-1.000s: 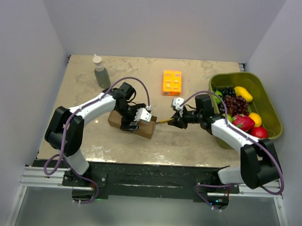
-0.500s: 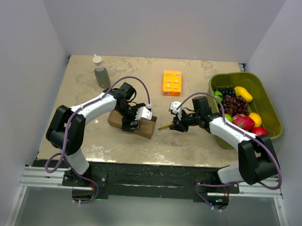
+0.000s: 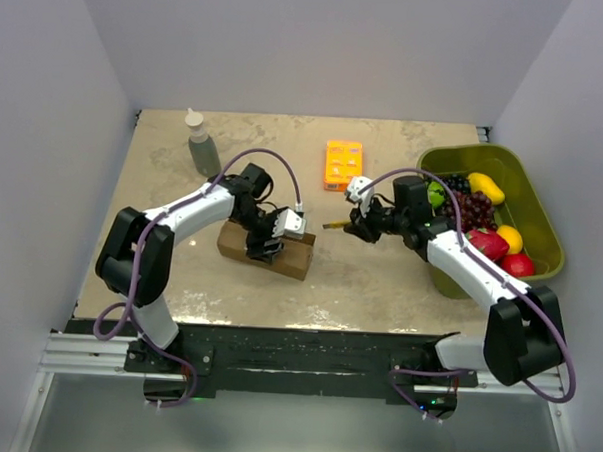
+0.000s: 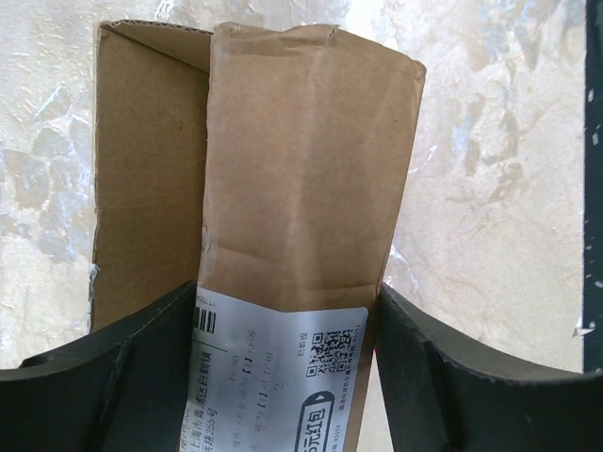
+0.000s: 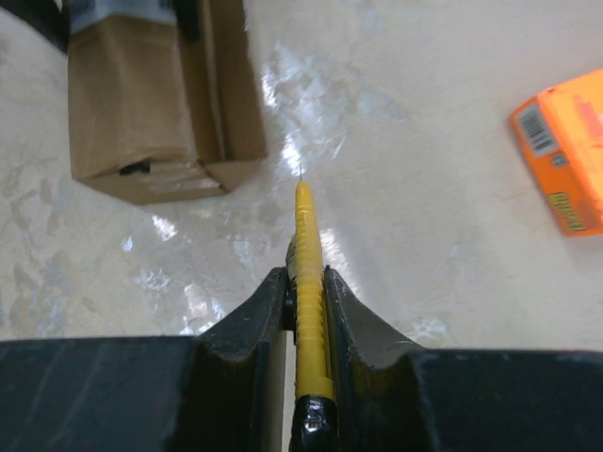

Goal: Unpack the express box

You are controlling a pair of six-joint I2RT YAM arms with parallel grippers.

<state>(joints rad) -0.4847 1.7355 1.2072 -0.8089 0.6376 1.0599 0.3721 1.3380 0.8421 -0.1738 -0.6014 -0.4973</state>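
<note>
L gripper (image 4: pixel 285 299) jaws wide, straddled express box (image 4: pixel 301 169) at label end, pads (image 4: pixel 141 367) at its sides; can't tell if clamped, prob. steadying it for cutting. R gripper (image 5: pixel 303 279) pinched shut on yellow cutter (image 5: pixel 303 235), tip aimed at box, apart. Box lay flat on table (image 3: pixel 379 279), centre-left. L arm (image 3: pixel 182 216) curled over it; R arm (image 3: pixel 460 263) reached leftward.

Squeeze bottle (image 3: pixel 199 146) upright, back-left on table (image 3: pixel 379 289); orange flat box (image 3: pixel 343 165) mid-back; green bin (image 3: pixel 528 196) holding fruit (image 3: pixel 472 208), right.
</note>
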